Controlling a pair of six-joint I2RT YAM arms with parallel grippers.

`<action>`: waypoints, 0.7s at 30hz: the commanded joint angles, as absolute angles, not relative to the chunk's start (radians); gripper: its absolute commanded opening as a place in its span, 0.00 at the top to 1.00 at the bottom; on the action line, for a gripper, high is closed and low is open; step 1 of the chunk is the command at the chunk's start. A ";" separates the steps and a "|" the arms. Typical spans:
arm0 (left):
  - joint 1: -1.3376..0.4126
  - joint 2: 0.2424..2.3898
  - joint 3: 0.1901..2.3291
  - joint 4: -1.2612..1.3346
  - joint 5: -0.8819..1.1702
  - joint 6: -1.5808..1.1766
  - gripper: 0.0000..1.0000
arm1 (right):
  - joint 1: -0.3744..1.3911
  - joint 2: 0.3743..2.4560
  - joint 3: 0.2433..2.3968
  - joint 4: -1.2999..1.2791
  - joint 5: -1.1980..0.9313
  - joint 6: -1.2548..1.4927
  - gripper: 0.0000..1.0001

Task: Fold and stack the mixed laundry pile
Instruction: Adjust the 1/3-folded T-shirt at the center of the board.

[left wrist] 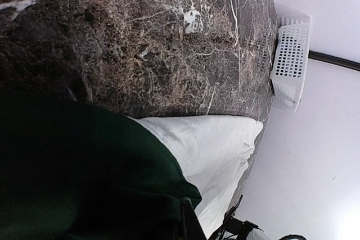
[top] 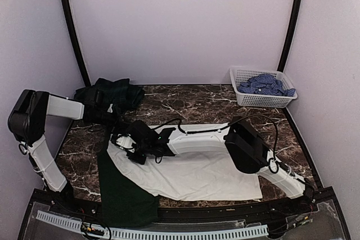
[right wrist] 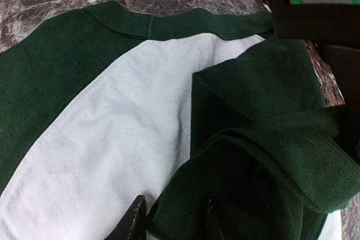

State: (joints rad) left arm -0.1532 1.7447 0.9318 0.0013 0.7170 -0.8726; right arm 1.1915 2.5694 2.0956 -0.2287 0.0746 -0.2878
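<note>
While sitting far right, basket [top: 264,100] holds blue-check shirt [top: 263,84].

White-and-green shirt [top: 191,175] spread flat; plaid garment [top: 112,91] apparently bunched.

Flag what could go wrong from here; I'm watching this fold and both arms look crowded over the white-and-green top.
1. The left claw and right claw work the same corner of the white-and-green top; the arms might collide.
2. The green sleeve is bunched between the right claw's fingers, so the fold may come out lumpy.
3. The other sleeve reaches the table's near edge and could snag or slide off.
</note>
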 commanded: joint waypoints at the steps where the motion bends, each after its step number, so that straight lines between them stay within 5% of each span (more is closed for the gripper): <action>1: -0.146 1.740 0.917 0.026 0.728 -0.877 0.99 | 1.201 2.561 2.114 -0.267 0.172 -0.304 0.70; 10: -0.146 1.656 0.924 -0.042 0.687 -0.863 1.00 | 1.205 2.364 1.920 -0.190 0.160 -0.319 1.00; 21: -0.147 1.383 0.785 -0.238 0.604 -0.790 1.00 | 1.206 2.190 1.690 -0.147 0.102 -0.291 1.00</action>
